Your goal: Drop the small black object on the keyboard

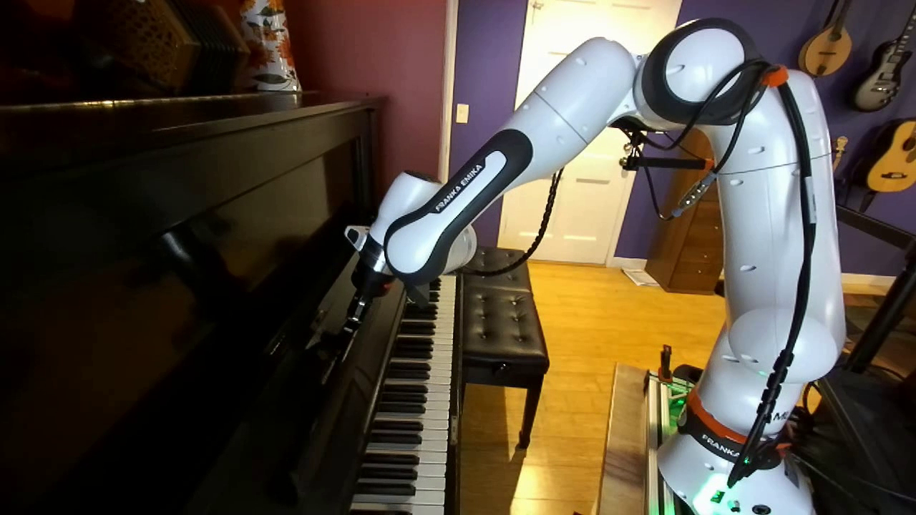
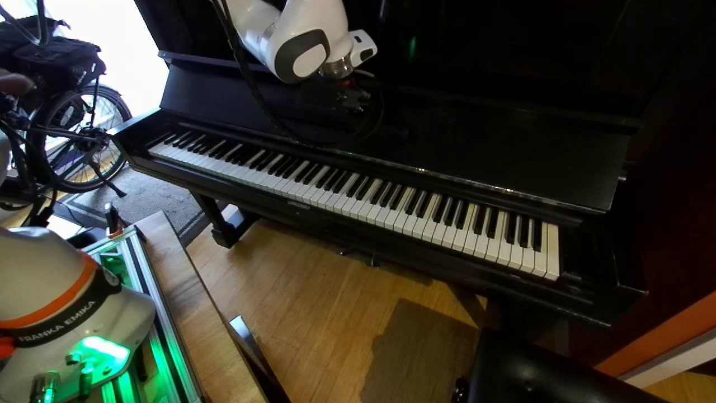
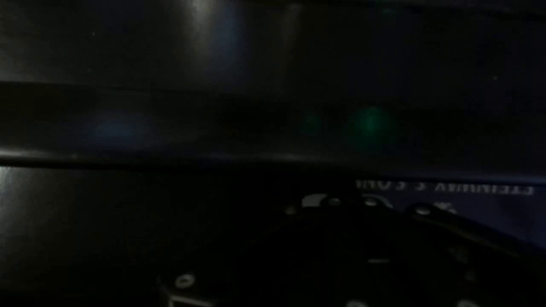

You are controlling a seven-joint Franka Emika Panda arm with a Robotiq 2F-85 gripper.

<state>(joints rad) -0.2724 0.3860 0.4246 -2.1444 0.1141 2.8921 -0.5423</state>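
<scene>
I can't pick out the small black object around the keyboard [image 2: 358, 196]. Behind the keyboard, my gripper [image 1: 351, 325] angles down toward the dark panel [image 2: 503, 146], presumably for a reach; it's shut, but it's too dim to tell any hold.

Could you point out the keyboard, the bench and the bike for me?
Keyboard [image 2: 358, 204], in an exterior view: on white keys midway along.
Bench [image 1: 504, 325], in an exterior view: on its padded seat.
Bike [image 2: 85, 141], in an exterior view: on its wheel's hub.
</scene>
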